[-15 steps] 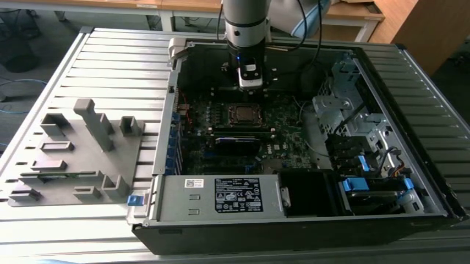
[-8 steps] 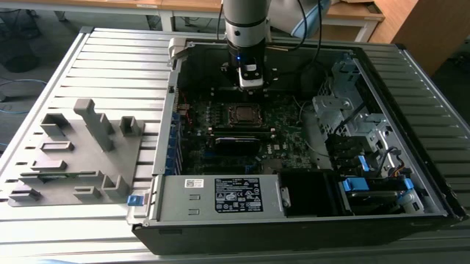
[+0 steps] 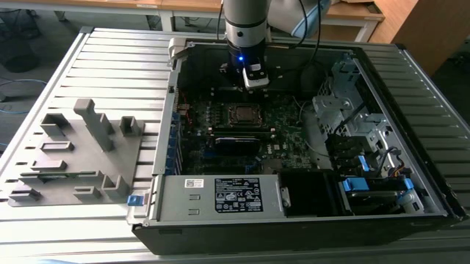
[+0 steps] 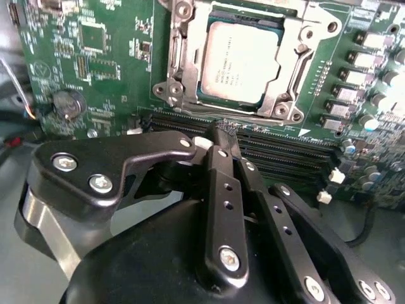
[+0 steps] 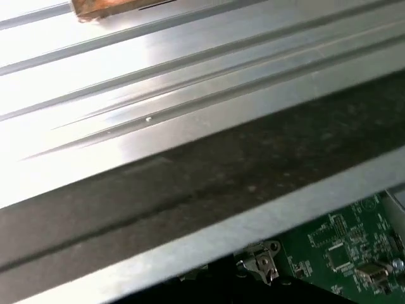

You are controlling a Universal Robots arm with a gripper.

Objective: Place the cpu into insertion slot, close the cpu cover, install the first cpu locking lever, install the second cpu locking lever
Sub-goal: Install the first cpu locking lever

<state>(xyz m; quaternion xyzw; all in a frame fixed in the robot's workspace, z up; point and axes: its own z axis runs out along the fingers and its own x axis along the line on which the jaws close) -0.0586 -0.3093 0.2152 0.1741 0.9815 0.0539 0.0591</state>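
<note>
Ribbed grey metal tabletop [image 3: 110,60] carries an open computer case [image 3: 411,66] with its green motherboard [image 3: 287,137] exposed, and a grey fixture block [image 3: 74,154] just beside it on the exterior view's left. Inside, the cpu [image 4: 242,56] sits in the insertion slot [image 4: 190,76], with the cpu cover [image 4: 288,79] lying closed around the chip's silver top. Black memory slots [image 4: 285,149] run just beside the socket. Above the board's far edge hangs the gripper [image 4: 226,136], its slim black fingers [image 4: 223,158] pressed together on nothing, apart from the socket
</note>
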